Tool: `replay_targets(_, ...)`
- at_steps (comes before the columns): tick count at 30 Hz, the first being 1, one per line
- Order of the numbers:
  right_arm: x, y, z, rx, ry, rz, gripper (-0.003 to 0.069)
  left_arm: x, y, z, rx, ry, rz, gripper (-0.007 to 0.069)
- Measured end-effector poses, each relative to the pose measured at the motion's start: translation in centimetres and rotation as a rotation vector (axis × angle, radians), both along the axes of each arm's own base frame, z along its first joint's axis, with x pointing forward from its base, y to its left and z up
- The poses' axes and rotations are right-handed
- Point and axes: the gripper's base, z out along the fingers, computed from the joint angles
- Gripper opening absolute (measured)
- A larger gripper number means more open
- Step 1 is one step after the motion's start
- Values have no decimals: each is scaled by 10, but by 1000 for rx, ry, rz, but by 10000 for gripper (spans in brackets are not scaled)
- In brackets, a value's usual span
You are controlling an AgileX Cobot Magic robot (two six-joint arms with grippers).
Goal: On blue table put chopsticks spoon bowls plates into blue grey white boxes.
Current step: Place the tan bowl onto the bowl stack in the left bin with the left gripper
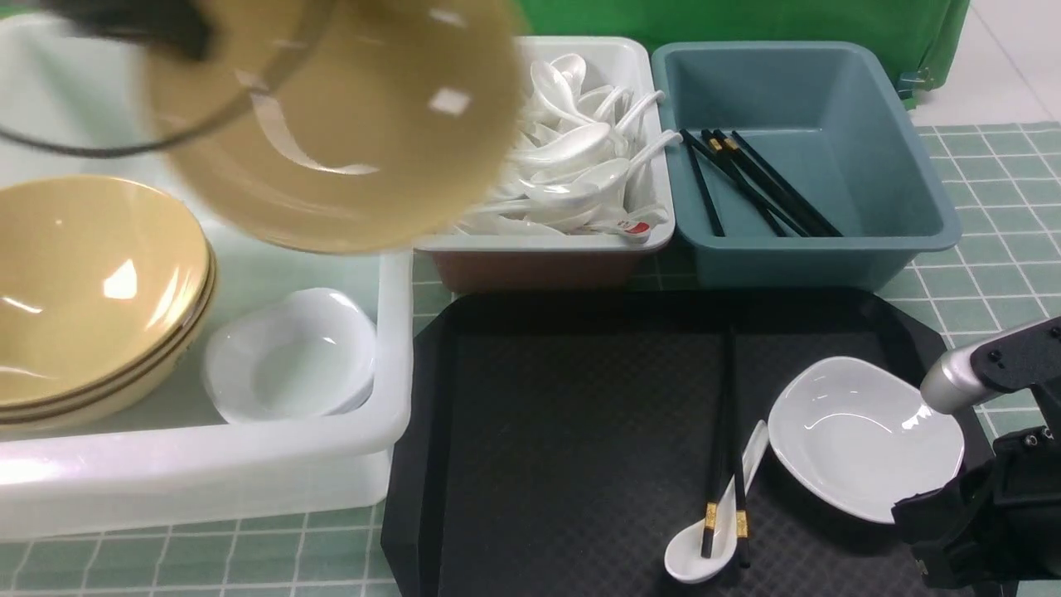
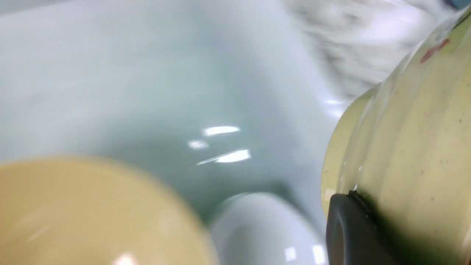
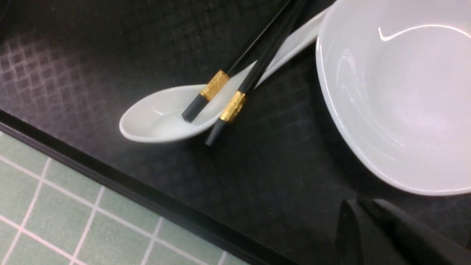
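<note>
My left gripper (image 1: 178, 37) is shut on the rim of a tan bowl (image 1: 331, 116) and holds it tilted in the air over the large translucent white box (image 1: 207, 473). In the left wrist view one finger (image 2: 353, 228) presses on that bowl (image 2: 404, 129). The box holds stacked tan bowls (image 1: 83, 290) and white plates (image 1: 290, 356). On the black tray (image 1: 564, 414) lie two chopsticks (image 1: 729, 448), their gold-banded ends over a white spoon (image 1: 692, 555), beside a white plate (image 1: 866, 435). My right gripper (image 3: 362, 208) is shut and empty, just off the plate (image 3: 404, 92).
A small white box (image 1: 539, 245) full of spoons and a blue-grey box (image 1: 829, 249) with several chopsticks stand behind the tray. The teal tiled table (image 1: 995, 215) shows at the right and front. A green cloth hangs at the back.
</note>
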Motion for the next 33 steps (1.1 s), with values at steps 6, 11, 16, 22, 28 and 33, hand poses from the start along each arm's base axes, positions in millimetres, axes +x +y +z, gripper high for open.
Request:
replay_targets(6, 0, 0, 0, 5, -5, -4, 50, -50, 96, -35, -33, 105, 391, 6)
replay_targets(11, 1, 1, 1, 16, -4, -11, 55, -63, 119, -72, -37, 164, 500, 6)
replay_targets(16, 1, 2, 1, 39, -2, -26, 59, -59, 123, -97, -42, 173, 533, 6)
replay_targets(22, 1, 2, 2, 50, -1, -32, 64, -48, 134, -117, -14, 175, 549, 116)
replay_targets(28, 1, 3, 2, 52, 0, -33, 67, -45, 134, -129, -47, 244, 542, 446)
replay_targets(33, 1, 3, 2, 30, -18, 9, 68, -47, 130, -116, -96, 297, 542, 650)
